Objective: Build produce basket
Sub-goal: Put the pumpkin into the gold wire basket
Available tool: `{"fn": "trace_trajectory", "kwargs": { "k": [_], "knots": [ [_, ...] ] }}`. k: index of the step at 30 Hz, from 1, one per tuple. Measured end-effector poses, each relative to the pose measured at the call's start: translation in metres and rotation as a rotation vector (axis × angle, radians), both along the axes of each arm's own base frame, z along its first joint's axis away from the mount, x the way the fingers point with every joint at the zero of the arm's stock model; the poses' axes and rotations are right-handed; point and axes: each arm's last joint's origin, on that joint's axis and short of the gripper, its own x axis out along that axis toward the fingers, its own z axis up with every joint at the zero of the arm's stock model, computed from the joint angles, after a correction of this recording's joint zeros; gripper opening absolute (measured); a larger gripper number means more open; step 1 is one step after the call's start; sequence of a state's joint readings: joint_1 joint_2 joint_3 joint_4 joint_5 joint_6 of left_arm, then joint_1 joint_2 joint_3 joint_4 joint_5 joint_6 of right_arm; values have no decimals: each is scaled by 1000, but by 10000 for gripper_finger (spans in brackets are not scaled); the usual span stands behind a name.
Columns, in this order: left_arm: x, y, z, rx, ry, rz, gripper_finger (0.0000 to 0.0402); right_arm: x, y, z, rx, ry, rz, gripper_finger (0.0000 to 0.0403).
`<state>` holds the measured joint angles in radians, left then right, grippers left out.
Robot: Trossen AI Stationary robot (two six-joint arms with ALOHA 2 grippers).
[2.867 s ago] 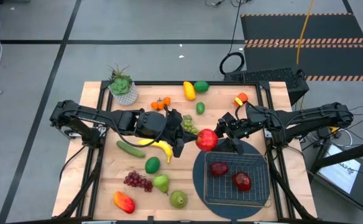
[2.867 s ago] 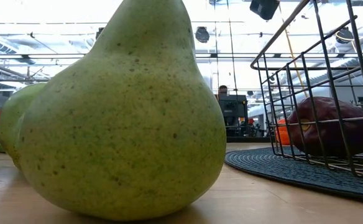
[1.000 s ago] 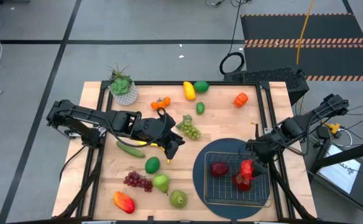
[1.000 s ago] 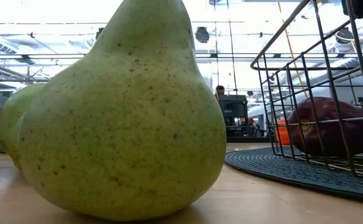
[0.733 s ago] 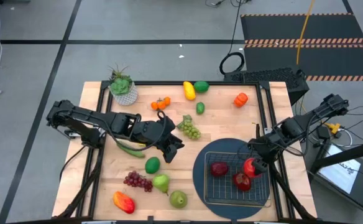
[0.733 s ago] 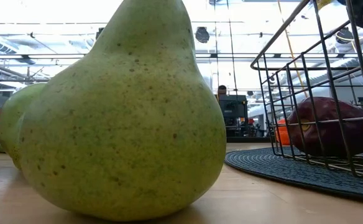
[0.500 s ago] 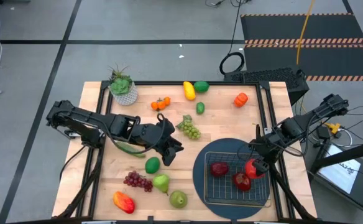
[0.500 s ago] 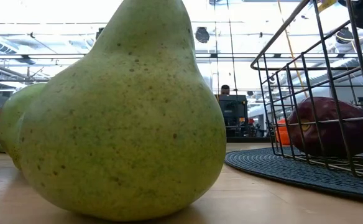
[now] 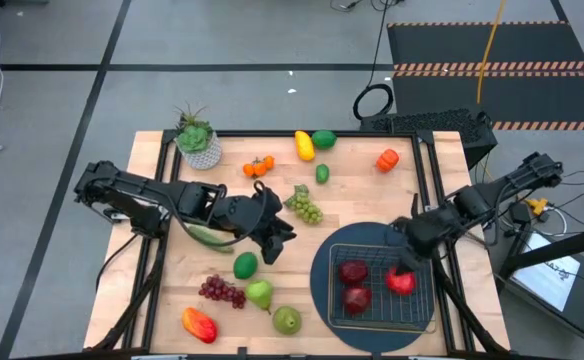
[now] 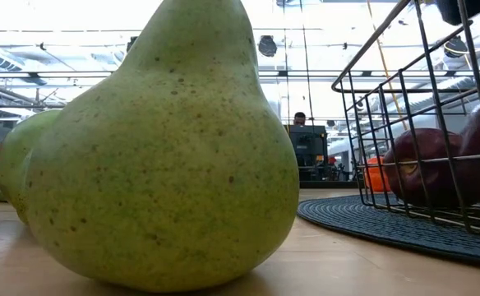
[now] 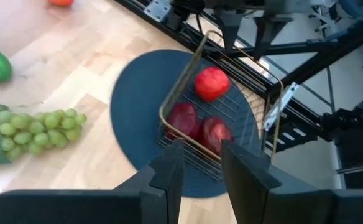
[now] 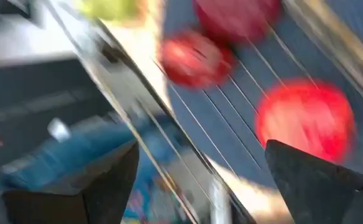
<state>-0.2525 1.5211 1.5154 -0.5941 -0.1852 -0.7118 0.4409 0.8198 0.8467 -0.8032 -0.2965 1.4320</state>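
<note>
From above, the basket sits on the round dark mat at the counter's near right, its long axis running left to right, holding three red apples. The right gripper hovers over the basket's far right corner, jaws spread wide and empty. The left gripper hangs mid-counter near the green grapes, jaws narrow; whether they hold anything I cannot tell. At counter level a green pear stands upright, stem end up; it looks light, rigid and smooth, probably best gripped across its wide belly. The left wrist view shows the grapes' cluster lying lengthwise on the wood, likely soft-jointed, so better pinched mid-cluster. The right wrist view shows a bright apple on the basket wires beyond the right-hand finger's tip.
</note>
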Motion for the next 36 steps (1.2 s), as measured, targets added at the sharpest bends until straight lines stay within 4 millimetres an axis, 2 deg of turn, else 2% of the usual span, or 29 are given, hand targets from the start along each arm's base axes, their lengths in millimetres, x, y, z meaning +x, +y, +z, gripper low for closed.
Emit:
{"fn": "trace_trajectory", "kwargs": {
  "k": [6, 14, 17, 20, 28, 36],
  "knots": [
    [4, 21, 0, 32, 0, 42, 106, 7, -20, 16, -61, -241, -179, 337],
    [10, 59, 2, 63, -19, 140, 106, 7, -65, 21, -213, -342, -367, 336],
    [10, 71, 2, 36, -20, 193, 106, 8, -83, 23, -287, -394, -375, 336],
    [10, 77, 2, 18, -21, 221, 106, 10, -104, 21, -377, -433, -326, 336],
    [10, 87, 2, 0, -19, 265, 106, 21, -154, 6, -571, -576, -6, 336],
    [13, 77, -2, -74, -15, 298, 106, 21, -184, -16, -798, -477, 182, 336]
  ]
}}
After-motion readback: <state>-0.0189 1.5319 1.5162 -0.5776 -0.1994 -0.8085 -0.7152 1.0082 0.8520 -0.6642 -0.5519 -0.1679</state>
